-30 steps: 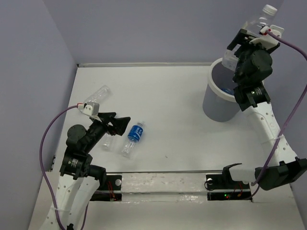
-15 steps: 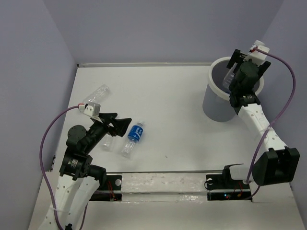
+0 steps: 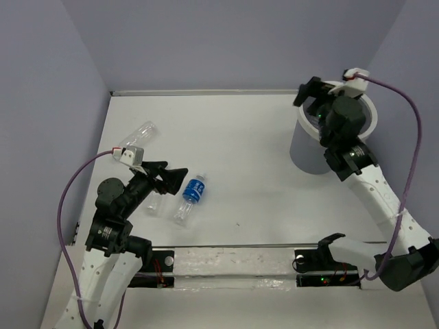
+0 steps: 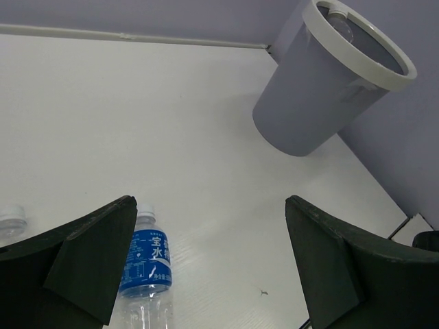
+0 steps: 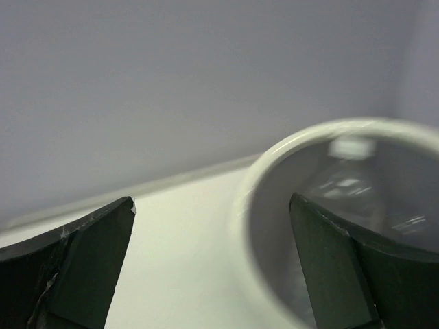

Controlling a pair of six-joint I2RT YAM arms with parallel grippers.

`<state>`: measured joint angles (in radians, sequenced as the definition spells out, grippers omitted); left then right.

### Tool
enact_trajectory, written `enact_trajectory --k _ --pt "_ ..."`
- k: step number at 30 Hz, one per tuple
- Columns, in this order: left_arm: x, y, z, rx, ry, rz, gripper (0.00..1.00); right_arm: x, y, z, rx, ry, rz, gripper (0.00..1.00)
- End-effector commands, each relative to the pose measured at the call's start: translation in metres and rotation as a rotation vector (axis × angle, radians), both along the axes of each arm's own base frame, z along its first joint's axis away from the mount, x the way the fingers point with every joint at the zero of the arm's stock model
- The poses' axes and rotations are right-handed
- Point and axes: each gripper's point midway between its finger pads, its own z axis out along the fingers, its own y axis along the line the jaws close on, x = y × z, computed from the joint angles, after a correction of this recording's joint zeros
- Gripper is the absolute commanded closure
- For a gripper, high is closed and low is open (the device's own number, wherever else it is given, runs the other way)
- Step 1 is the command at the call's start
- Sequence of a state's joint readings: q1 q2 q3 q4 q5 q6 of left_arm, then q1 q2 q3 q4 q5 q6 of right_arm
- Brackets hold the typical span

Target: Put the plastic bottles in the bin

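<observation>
Here the left gripper (image 3: 171, 171) hovers well above the near-left part of the table (image 3: 247, 137). Its two dark fingers (image 4: 96, 253) are spread wide, with nothing held between them. A blue-labelled bottle (image 3: 191, 197) lies on its side on the table below the gripper. In the left wrist view its white cap and label show at the inner edge of one finger, below it and not gripped; the finger does not touch it. A second bottle (image 3: 156, 204), clear and unlabelled, lies next to the first and is mostly hidden under the arm in the top view. A third clear bottle (image 3: 140, 133) lies further back near the left wall, well apart from the fingers. The right gripper (image 3: 312, 101) hangs high at the left edge of the bin (image 3: 309, 154), which stands upright in the far right corner of the table. Its fingers (image 5: 75, 267) also stand wide apart and are empty, and in the right wrist view the bin's thick white rim curves through the gap between them. Inside the bin, a clear bottle with a white cap (image 4: 339, 17) leans against the inner wall. The right wrist view shows the bin's contents only as a blurred shimmer.
</observation>
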<state>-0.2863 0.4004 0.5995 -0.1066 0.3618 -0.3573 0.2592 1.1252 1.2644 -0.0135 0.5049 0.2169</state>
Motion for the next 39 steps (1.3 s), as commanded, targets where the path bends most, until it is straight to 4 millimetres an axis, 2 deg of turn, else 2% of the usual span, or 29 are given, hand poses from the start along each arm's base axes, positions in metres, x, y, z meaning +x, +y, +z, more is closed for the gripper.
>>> enact_trajectory --k 1,2,5,6,9,10,12,13,14,17,19,21,23,24,27,28,30,31,32,33,34,35,36,37,38,39 --pt "0.004 0.002 0.008 -0.007 -0.018 0.013 0.02 -0.025 0.141 -0.065 -0.005 0.193 0.396 0.00" --pt "0.005 0.004 0.007 -0.005 -0.016 0.024 0.02 -0.040 0.184 -0.094 -0.028 0.258 0.478 0.00" --pt "0.007 0.009 0.010 -0.006 -0.022 0.053 0.01 -0.062 0.240 -0.144 0.083 0.362 0.606 0.00" --pt "0.009 0.012 0.010 -0.005 -0.020 0.070 0.02 -0.073 0.268 -0.175 0.104 0.410 0.670 0.00" --pt "0.011 0.016 0.009 -0.003 -0.016 0.094 0.01 -0.087 0.315 -0.205 0.244 0.452 0.748 0.00" --pt "0.012 0.017 0.008 0.001 -0.012 0.099 0.01 -0.095 0.336 -0.229 0.276 0.515 0.759 0.00" --pt "0.014 0.020 0.008 0.003 -0.009 0.117 0.01 -0.101 0.361 -0.240 0.300 0.539 0.793 0.00" --pt "0.014 0.022 0.009 0.003 -0.013 0.126 0.01 -0.101 0.373 -0.236 0.321 0.538 0.805 0.00" --pt "0.014 0.023 0.009 0.003 -0.014 0.131 0.01 -0.103 0.386 -0.255 0.310 0.582 0.821 0.00" --pt "0.014 0.024 0.009 0.002 -0.016 0.137 0.01 -0.109 0.409 -0.278 0.335 0.645 0.861 0.00" --pt "0.014 0.024 0.009 0.000 -0.014 0.136 0.01 -0.110 0.416 -0.290 0.349 0.677 0.871 0.00" --pt "0.014 0.023 0.008 -0.002 -0.013 0.130 0.01 -0.111 0.420 -0.315 0.337 0.724 0.860 0.00" --pt "0.014 0.022 0.008 -0.002 -0.013 0.125 0.01 -0.111 0.427 -0.323 0.341 0.747 0.868 0.00" --pt "0.014 0.022 0.008 -0.003 -0.012 0.125 0.01 -0.111 0.429 -0.335 0.329 0.768 0.863 0.00" --pt "0.013 0.021 0.008 -0.004 -0.014 0.120 0.01 -0.109 0.432 -0.346 0.327 0.788 0.852 0.01" --pt "0.013 0.021 0.008 -0.002 -0.015 0.119 0.01 -0.109 0.433 -0.355 0.323 0.804 0.843 0.02" --pt "0.013 0.021 0.008 -0.004 -0.014 0.117 0.01 -0.107 0.432 -0.360 0.322 0.806 0.829 0.06" --pt "0.013 0.020 0.008 -0.004 -0.015 0.114 0.01 -0.106 0.429 -0.362 0.323 0.805 0.809 0.13" --pt "0.013 0.021 0.009 -0.005 -0.017 0.116 0.01 -0.105 0.427 -0.360 0.326 0.797 0.801 0.20" --pt "0.012 0.020 0.009 -0.006 -0.017 0.114 0.01 -0.104 0.424 -0.359 0.323 0.790 0.791 0.34" --pt "0.012 0.020 0.010 -0.008 -0.022 0.114 0.01 -0.104 0.418 -0.361 0.311 0.787 0.776 0.39" --pt "0.011 0.020 0.011 -0.008 -0.023 0.113 0.01 -0.100 0.413 -0.347 0.314 0.747 0.758 0.42" --pt "0.011 0.020 0.010 -0.008 -0.022 0.111 0.01 -0.096 0.405 -0.341 0.313 0.730 0.741 0.49" --pt "0.011 0.020 0.011 -0.010 -0.024 0.111 0.01 -0.097 0.397 -0.339 0.291 0.719 0.735 0.52" --pt "0.011 0.020 0.010 -0.008 -0.023 0.108 0.01 -0.094 0.390 -0.330 0.279 0.688 0.718 0.55" --pt "0.011 0.019 0.010 -0.008 -0.023 0.107 0.01 -0.088 0.381 -0.298 0.292 0.621 0.715 0.55"
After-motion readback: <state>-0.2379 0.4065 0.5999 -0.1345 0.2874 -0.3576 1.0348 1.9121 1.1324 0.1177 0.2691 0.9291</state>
